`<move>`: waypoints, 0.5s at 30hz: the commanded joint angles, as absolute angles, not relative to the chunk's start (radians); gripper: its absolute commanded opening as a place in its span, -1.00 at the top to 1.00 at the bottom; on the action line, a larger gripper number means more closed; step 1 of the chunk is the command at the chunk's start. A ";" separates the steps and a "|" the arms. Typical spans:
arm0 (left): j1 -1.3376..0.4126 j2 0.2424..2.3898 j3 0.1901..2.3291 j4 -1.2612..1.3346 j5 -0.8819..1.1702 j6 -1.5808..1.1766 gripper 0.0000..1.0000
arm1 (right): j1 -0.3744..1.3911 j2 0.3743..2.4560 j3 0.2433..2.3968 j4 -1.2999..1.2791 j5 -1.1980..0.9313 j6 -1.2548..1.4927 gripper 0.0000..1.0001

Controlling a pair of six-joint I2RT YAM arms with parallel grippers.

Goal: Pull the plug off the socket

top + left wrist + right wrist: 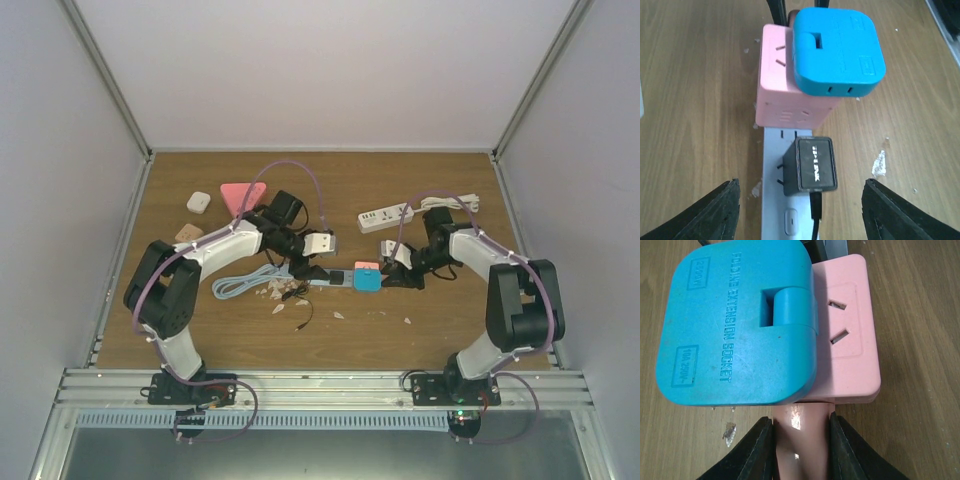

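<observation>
Blue adapter point(735, 325) reads FOLDING EXTENSION SOCKET; black plug point(812, 165) marked TP-LINK.

Top: looked down from high behind the bases, far off, over the whole table point(330, 345). Wrists: looked steeply down at close range, from opposite ends. Shared in all three: pink adapter point(785, 95), blue adapter point(837, 50).

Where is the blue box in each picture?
Top external: the blue box sits mid-table, between the two arms.
Left wrist: the blue box is at the top, right of centre, above the black plug.
Right wrist: the blue box fills the upper left.
Shared landmark: the pink block touching it, seen in all three.
</observation>
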State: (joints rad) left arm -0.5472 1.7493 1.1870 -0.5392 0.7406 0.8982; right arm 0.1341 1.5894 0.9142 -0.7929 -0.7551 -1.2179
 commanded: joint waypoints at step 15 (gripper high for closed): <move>-0.644 1.860 1.166 -0.404 0.630 0.876 0.45 | 0.113 1.649 0.967 -0.855 -0.753 -1.250 0.68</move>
